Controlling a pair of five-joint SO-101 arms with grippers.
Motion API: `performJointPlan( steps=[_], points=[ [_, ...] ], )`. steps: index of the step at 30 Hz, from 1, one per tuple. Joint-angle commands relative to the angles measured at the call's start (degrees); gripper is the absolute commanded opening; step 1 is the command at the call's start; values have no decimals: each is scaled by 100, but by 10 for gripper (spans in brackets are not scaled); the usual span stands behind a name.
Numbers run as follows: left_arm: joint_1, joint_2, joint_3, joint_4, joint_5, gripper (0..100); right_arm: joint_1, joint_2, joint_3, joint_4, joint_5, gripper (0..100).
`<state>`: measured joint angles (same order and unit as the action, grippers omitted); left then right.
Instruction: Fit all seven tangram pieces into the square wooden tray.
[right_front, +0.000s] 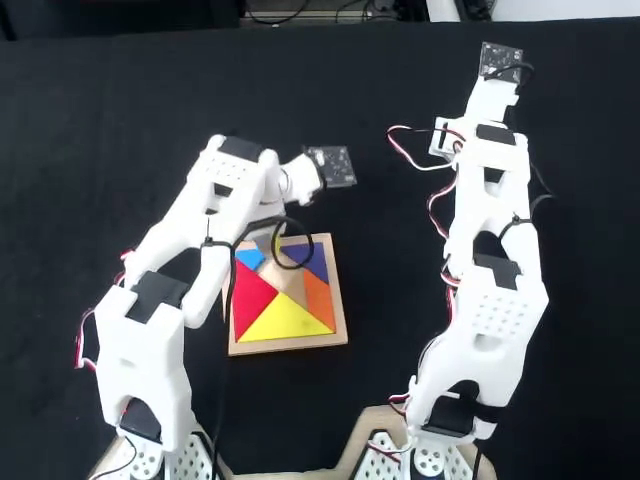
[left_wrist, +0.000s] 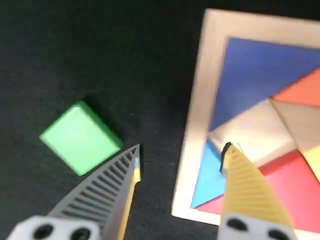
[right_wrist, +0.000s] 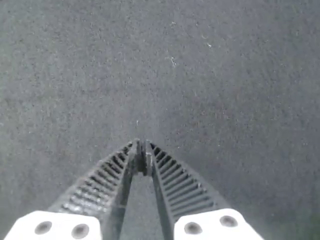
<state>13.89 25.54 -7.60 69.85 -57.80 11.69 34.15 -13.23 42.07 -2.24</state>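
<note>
The square wooden tray lies on the black cloth between the two arms. It holds a red triangle, a yellow triangle, an orange piece, a dark blue triangle and a light blue piece. Bare wood shows in the tray's middle. A green square piece rests on the cloth just outside the tray rim. My left gripper is open and straddles that rim, empty, with the green square beside its grey finger. My right gripper is shut over bare cloth.
The left arm leans over the tray's far left corner. The right arm stretches toward the far side of the table, well right of the tray. Black cloth covers the table.
</note>
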Motion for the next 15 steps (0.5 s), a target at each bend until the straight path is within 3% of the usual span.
performJointPlan(
  steps=[1, 9, 15],
  points=[
    [-4, -132, -901, 633, 62, 264, -53, -66, -347, 26, 44, 11],
    [-664, -782, -3767, 3147, 158, 260, -70, -66, -347, 26, 9, 11],
    [-1692, -1670, -2932, 3095, 2338, 259, -378, -75, -382, 264, 70, 15]
  ],
)
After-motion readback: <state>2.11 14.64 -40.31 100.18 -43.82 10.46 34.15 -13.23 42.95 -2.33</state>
